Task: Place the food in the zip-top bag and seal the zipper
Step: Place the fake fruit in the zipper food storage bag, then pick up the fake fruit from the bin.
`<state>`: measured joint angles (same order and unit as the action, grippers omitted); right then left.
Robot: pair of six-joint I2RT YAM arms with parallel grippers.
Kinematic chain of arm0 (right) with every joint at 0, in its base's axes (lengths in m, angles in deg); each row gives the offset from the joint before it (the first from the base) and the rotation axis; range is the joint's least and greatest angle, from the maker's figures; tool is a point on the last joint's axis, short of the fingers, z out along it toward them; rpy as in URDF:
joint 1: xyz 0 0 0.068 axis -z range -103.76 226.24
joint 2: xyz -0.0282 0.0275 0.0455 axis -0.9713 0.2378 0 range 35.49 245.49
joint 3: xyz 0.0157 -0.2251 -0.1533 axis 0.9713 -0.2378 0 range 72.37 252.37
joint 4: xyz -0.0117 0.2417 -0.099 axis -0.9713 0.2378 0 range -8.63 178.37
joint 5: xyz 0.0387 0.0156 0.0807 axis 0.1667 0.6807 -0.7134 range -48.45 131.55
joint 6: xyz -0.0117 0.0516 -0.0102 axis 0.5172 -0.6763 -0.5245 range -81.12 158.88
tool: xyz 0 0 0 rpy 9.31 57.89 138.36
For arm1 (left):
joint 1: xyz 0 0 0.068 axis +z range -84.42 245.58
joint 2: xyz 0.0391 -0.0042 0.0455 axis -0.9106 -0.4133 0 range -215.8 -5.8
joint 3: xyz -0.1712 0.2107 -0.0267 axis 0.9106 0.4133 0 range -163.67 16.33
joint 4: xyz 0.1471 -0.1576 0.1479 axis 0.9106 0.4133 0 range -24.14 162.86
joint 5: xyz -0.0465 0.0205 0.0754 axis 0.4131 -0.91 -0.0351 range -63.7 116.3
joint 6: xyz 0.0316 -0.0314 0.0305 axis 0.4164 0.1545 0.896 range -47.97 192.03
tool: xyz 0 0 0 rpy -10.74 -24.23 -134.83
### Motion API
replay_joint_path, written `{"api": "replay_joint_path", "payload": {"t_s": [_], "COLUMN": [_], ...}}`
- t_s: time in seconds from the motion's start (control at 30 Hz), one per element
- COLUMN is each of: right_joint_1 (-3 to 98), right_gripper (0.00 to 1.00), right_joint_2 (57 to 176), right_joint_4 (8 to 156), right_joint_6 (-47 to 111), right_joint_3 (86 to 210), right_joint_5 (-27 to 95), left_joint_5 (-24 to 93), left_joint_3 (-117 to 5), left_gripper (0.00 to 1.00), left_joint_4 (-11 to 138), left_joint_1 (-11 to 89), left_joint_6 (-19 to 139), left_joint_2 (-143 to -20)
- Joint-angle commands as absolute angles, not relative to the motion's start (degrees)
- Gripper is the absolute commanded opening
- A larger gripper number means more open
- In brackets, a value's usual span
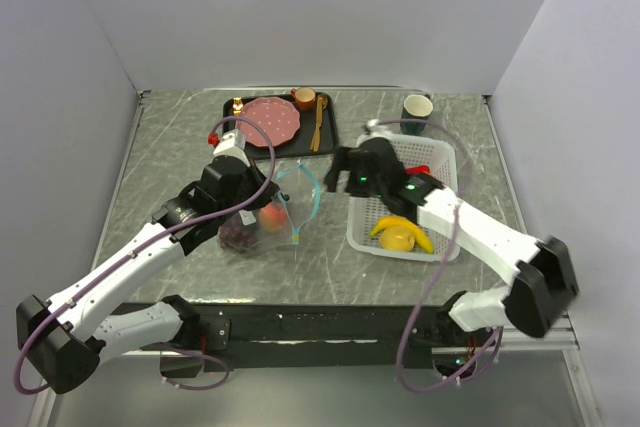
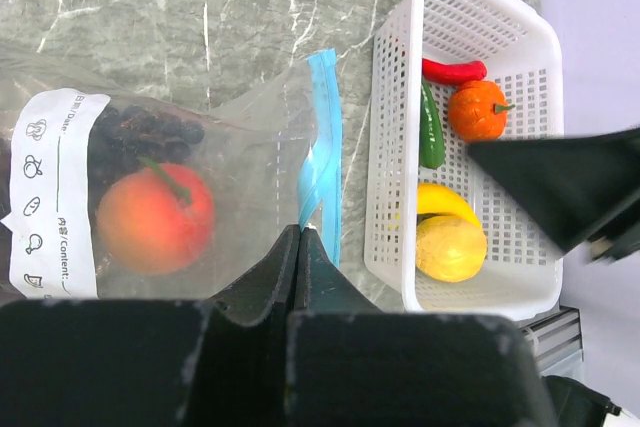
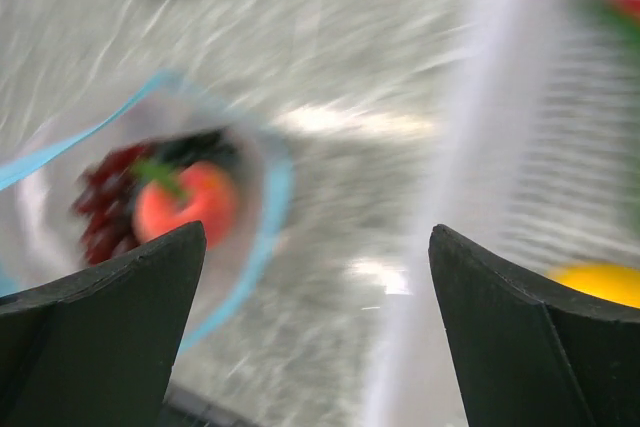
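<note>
The clear zip-top bag (image 1: 262,222) lies left of centre with its mouth held up. Inside it are dark grapes (image 2: 140,135) and a round orange-red fruit (image 2: 155,219). My left gripper (image 2: 300,233) is shut on the bag's mouth edge, right at the teal-blue zipper (image 2: 323,137). My right gripper (image 1: 338,175) hovers open and empty between the bag mouth and the basket; its view is blurred, and its gripper (image 3: 318,235) frames the table between the bag and the basket. A lemon (image 2: 450,247), banana (image 2: 445,202), orange fruit (image 2: 478,109) and red chili (image 2: 455,71) lie in the basket.
The white mesh basket (image 1: 440,162) stands right of the bag and also holds a green chili (image 2: 430,127). A black tray (image 1: 225,112) with a pink plate (image 1: 272,119) and gold cutlery sits at the back. A green cup (image 1: 417,107) stands at the back right.
</note>
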<state>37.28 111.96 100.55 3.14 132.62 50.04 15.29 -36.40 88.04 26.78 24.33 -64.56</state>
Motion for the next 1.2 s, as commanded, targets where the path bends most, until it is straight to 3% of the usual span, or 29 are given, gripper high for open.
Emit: {"api": "replay_joint_path", "payload": {"t_s": [0.0, 0.27, 0.63, 0.9, 1.17], "right_joint_1": [44.3, 46.2, 46.4, 46.7, 46.7], "right_gripper": [1.0, 1.0, 1.0, 1.0, 1.0], "right_joint_2": [105.3, 99.4, 102.7, 109.5, 109.2], "right_joint_4": [107.5, 108.4, 111.0, 121.2, 125.0], "right_joint_6": [5.0, 4.2, 7.7, 3.0, -2.1], "right_joint_3": [128.3, 121.1, 122.4, 126.0, 124.4], "right_joint_5": [60.2, 58.5, 51.7, 62.8, 62.7], "left_joint_5": [14.6, 15.2, 16.0, 15.7, 16.4], "left_joint_3": [-38.4, -38.2, -36.7, -37.7, -36.6], "left_gripper": [0.01, 0.01, 0.01, 0.01, 0.01], "left_joint_4": [87.8, 87.1, 86.4, 87.4, 86.3], "left_joint_1": [26.9, 26.8, 26.8, 26.8, 26.8], "left_joint_6": [25.1, 25.0, 24.8, 25.4, 25.2], "left_joint_2": [-63.5, -63.9, -62.9, -63.4, -63.1]}}
